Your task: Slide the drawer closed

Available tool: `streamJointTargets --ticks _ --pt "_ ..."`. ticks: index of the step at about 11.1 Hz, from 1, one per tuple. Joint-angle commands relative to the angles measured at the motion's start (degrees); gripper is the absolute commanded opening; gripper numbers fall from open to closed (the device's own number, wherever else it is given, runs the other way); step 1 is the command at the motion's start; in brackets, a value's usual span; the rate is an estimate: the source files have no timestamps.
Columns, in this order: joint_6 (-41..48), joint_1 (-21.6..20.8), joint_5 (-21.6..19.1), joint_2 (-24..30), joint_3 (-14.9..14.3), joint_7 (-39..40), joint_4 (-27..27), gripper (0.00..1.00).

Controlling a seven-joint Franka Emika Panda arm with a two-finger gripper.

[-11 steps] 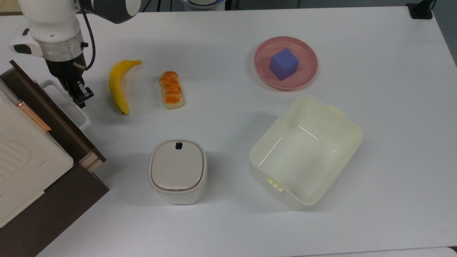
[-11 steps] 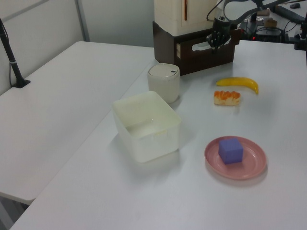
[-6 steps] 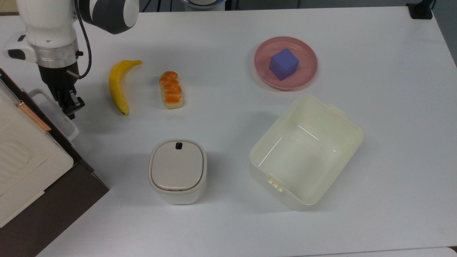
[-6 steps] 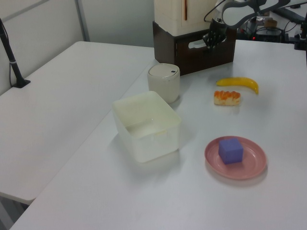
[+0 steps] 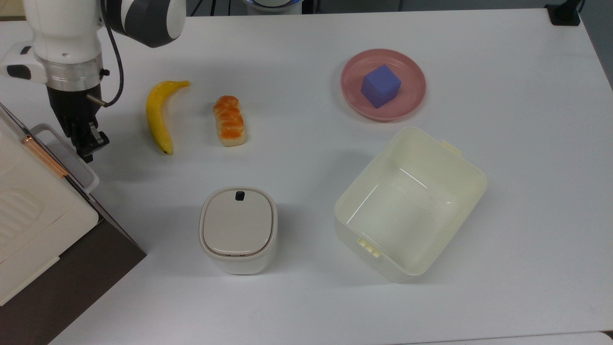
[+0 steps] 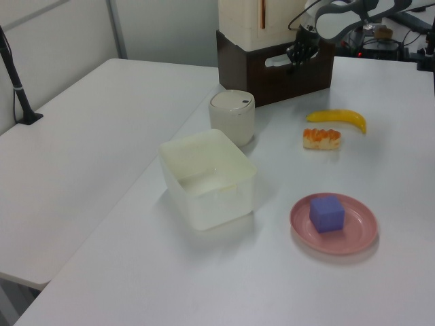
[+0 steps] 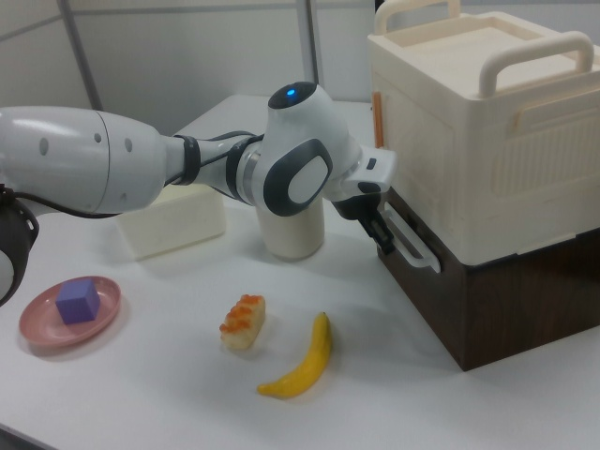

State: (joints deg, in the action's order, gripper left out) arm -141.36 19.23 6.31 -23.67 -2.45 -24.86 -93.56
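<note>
Since a second ago the drawer (image 7: 412, 246) has slid flush into the cabinet (image 7: 497, 300), apparently closed, the tool (image 5: 88, 143) against its handle (image 5: 67, 155); its fingers are together.

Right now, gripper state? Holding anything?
Gripper: at the white rectangular loop handle of the dark brown drawer front; shut, holding nothing, not gripping the handle.

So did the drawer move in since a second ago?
Yes. In the top view the drawer slid toward the top view's left, into the cabinet, away from the unmoved banana.
</note>
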Motion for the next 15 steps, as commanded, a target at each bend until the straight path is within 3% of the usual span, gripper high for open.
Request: streamJointTargets --ticks 1,5,8,12,13,14,15 --pt "-0.59 -2.6 1.86 0.2 0.69 2.7 0.57 0.0" --pt "9.93 -10.42 1.87 4.49 0.7 3.23 0.75 0.0" --pt "25.65 -16.66 1.17 11.16 0.79 3.67 0.92 0.0" --pt "38.15 -22.21 -1.64 17.94 0.26 11.81 0.75 0.02" --pt "39.57 -22.31 -2.61 19.09 0.08 15.94 0.83 0.15" --pt "41.32 -22.31 -3.23 19.79 -0.01 19.11 0.83 0.44" --pt "41.95 -22.22 -3.23 20.15 -0.09 20.97 0.83 0.52"
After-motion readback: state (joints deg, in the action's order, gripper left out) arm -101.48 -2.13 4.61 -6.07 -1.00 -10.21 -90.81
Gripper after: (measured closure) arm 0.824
